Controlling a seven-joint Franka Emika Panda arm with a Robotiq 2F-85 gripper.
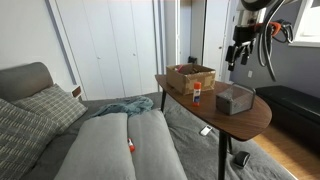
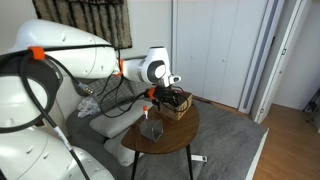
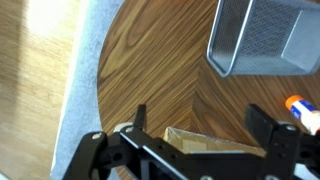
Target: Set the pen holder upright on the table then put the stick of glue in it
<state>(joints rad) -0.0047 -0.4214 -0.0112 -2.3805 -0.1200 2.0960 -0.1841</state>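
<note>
The pen holder is a grey mesh box (image 1: 234, 98) on the round wooden table (image 1: 255, 118); it also shows in an exterior view (image 2: 152, 128). In the wrist view (image 3: 265, 35) its open mouth faces left. The stick of glue (image 1: 197, 92), with an orange cap, stands between the holder and a cardboard box, and it lies at the right edge of the wrist view (image 3: 303, 110). My gripper (image 1: 238, 52) hangs well above the table, open and empty. Its fingers (image 3: 203, 120) frame the box corner, and it also shows in an exterior view (image 2: 165, 92).
An open cardboard box (image 1: 190, 76) sits at the back of the table; it also shows in the wrist view (image 3: 205, 142). A grey sofa with cushions (image 1: 110, 145) stands beside the table, with a small orange thing (image 1: 130, 146) on it. The table's edge (image 3: 100, 70) drops to carpet and wood floor.
</note>
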